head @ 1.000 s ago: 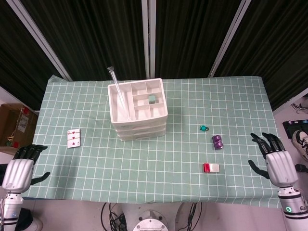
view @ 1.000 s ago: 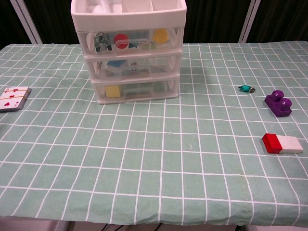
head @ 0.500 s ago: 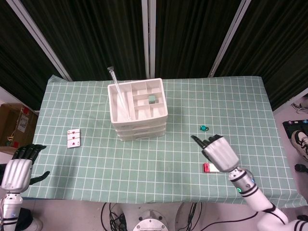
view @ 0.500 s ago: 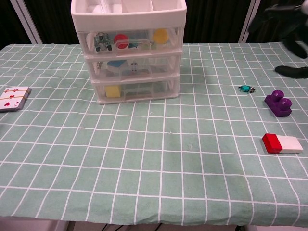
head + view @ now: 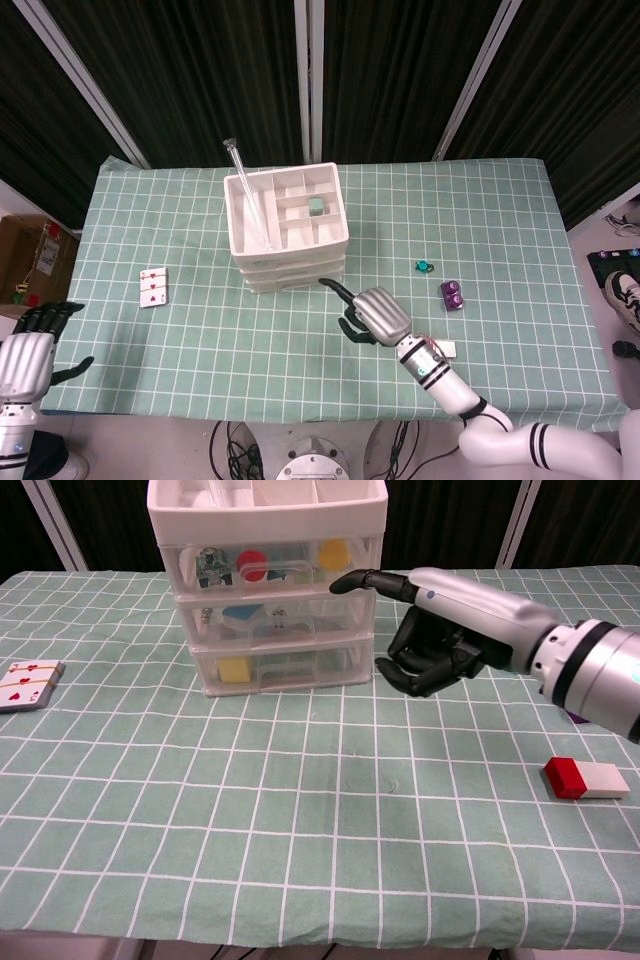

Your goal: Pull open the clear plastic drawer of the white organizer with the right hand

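Off the table's near left corner, the left hand hangs beside the edge with its dark fingers apart and nothing in them. On the green checked tablecloth, near the right part of the near edge, lies a red and white block. Playing cards lie face up toward the left edge.

Further in, the right hand reaches in from the right, just in front of the white organizer, which stands in the middle of the table toward the far side. One finger points straight out toward the organizer's right front corner at the height of the top drawer, its tip very near that corner; whether it touches cannot be told. The remaining fingers curl inward below the palm and hold nothing.

The organizer has three clear drawers, all pushed in. The top drawer holds a red round piece, a yellow piece and a small patterned item. The middle drawer holds a blue item and pale objects. The bottom drawer holds a yellow block at its left.

Right of the hand, a purple brick and a small teal object sit apart.

The organizer's open top tray is split into compartments: a clear tube leans out of the long left one, and a small grey-green cube sits in a right-hand cell.
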Controlling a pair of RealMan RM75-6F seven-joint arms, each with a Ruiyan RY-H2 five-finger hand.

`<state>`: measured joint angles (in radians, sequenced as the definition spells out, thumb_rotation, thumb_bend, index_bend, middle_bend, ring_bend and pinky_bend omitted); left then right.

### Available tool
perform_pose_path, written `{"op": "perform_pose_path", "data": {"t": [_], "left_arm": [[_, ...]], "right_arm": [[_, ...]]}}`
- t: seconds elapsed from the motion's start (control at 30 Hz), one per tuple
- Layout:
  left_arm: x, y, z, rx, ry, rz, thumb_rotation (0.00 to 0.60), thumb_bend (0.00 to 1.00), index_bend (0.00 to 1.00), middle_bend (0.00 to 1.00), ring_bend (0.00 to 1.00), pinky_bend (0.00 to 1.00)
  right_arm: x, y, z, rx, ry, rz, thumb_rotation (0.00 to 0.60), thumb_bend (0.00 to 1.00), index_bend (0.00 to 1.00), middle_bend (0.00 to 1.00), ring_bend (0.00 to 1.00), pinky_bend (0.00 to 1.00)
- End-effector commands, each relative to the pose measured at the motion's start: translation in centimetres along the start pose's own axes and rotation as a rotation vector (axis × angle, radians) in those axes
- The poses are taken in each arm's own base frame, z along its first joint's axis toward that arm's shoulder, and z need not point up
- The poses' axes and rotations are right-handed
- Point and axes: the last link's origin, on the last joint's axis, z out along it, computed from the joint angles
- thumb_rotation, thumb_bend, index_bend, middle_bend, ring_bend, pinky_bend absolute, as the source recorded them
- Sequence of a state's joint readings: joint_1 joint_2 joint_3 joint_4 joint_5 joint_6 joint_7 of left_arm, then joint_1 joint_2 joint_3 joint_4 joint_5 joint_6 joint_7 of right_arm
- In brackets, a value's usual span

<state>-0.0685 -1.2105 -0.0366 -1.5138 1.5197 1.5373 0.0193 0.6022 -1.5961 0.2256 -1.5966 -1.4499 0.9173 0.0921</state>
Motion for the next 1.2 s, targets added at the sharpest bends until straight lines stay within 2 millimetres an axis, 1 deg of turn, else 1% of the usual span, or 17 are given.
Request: {"op": "perform_pose_path", "data": {"t": [0.03, 0.13, 0.23, 0.6, 0.8, 0.93, 1.2], "left_arm": [[0.0, 0.0, 0.1, -0.001, -0.001, 0.001, 0.600, 0.00, 0.24, 0.23, 0.18, 0.20], [0.0, 0.0, 0.3, -0.005, -0.003, 0.002, 0.600, 0.00, 0.24, 0.23, 0.18, 0.20], [0.1, 0.1, 0.6, -0.009, -0.001, 0.003, 0.600, 0.00, 0.24, 0.23, 0.18, 0.20], [0.2, 0.0, 0.8, -0.007, -0.004, 0.006, 0.600, 0.00, 0.24, 0.23, 0.18, 0.20], [0.2, -0.1, 0.8, -0.004, -0.004, 0.007, 0.600, 0.00, 0.24, 0.23, 0.18, 0.20], [0.2, -0.1, 0.7, -0.002, -0.006, 0.008, 0.600, 0.00, 0.24, 0.23, 0.18, 0.20], [0.1, -0.3, 0.5, 0.004, -0.008, 0.005, 0.600, 0.00, 0.24, 0.23, 0.18, 0.20]], "right_arm": [[-1.8, -1.1, 3.6, -0.019, -0.075, 0.375, 0.600, 0.52, 0.07, 0.88, 0.93, 0.98], [-2.1, -1.5, 4.8, -0.017, -0.105, 0.460, 0.600, 0.53, 0.07, 0.88, 0.93, 0.98], [-2.3, -1.8, 6.0, -0.009, -0.108, 0.504, 0.600, 0.53, 0.07, 0.88, 0.93, 0.98], [-2.6, -2.3, 8.6, -0.007, -0.104, 0.611, 0.600, 0.53, 0.07, 0.88, 0.93, 0.98], [-2.9, -2.5, 9.4, -0.004, -0.124, 0.684, 0.600, 0.54, 0.07, 0.88, 0.93, 0.98], [-3.0, -2.4, 9.7, 0.004, -0.129, 0.702, 0.600, 0.57, 0.12, 0.88, 0.93, 0.97], [-3.2, -2.2, 9.5, 0.035, -0.138, 0.708, 0.600, 0.58, 0.21, 0.88, 0.93, 0.97]]}}
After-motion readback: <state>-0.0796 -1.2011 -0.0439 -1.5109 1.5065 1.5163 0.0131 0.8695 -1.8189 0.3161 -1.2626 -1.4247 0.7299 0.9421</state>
